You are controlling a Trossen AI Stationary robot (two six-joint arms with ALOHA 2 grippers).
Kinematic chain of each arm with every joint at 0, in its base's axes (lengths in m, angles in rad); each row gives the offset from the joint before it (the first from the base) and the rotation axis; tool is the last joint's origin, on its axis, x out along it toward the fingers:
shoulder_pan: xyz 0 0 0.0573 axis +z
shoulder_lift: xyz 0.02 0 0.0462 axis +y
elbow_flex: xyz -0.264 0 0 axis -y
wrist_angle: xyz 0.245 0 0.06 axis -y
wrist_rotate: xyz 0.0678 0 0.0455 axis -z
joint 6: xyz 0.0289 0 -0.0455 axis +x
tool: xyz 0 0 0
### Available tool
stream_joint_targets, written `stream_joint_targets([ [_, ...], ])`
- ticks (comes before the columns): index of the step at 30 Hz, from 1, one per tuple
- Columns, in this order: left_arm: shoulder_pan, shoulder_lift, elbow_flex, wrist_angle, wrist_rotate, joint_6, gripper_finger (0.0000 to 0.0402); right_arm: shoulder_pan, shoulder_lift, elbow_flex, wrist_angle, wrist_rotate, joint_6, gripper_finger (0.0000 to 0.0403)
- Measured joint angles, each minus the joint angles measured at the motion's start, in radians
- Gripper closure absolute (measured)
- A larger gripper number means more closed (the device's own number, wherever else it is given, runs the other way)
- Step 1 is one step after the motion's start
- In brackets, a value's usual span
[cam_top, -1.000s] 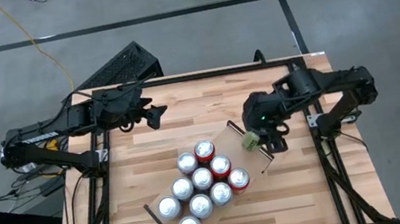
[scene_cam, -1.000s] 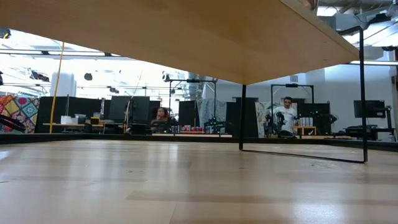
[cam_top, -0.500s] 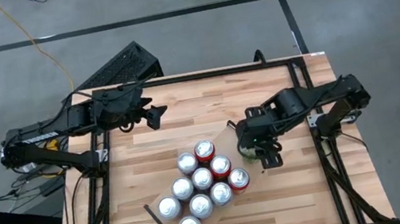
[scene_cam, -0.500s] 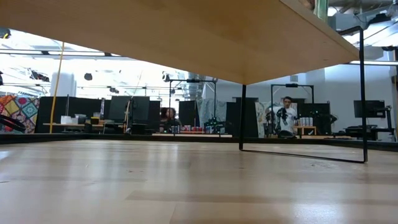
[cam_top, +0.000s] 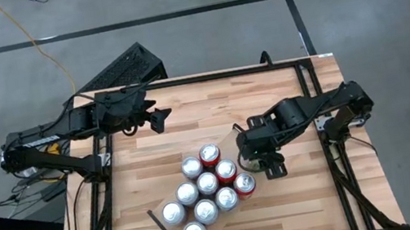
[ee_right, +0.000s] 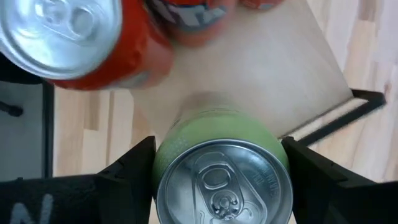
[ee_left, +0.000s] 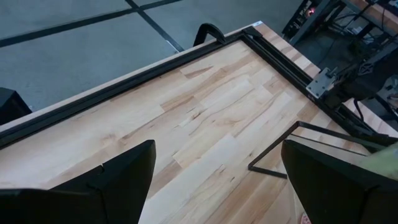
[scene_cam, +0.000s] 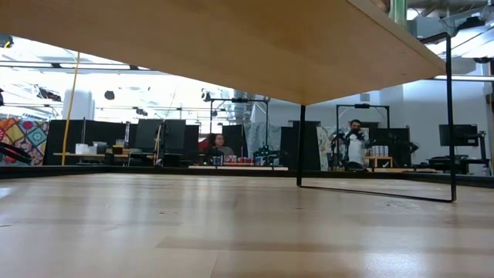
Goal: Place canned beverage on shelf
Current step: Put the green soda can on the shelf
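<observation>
Pale shelf (ee_right: 261, 81) lies under my right end effector (ee_right: 217, 165), clamped around a green can (ee_right: 221, 171). Red can (ee_right: 68, 37) stands close ahead; drifting could topple it.

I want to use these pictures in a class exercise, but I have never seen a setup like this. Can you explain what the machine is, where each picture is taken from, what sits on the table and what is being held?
These are two dark robot arms at a wooden table.

The high view looks straight down. The low view looks level across the table, under the raised shelf, into a room with people.

Each wrist view looks past one arm's own fingers.

Ten cans stand on the shelf.

The right gripper holds a green can upright over the shelf's free end.

The left gripper waits open and empty near the table's far left corner.
</observation>
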Motion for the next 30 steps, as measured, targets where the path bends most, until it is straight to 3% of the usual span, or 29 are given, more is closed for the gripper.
stream_joint_targets([
  [30,0.0,0.0,0.0,0.0,-0.001,0.019,0.0069,0.022,-0.003,-0.004,-0.002,0.014,0.069,0.0141],
])
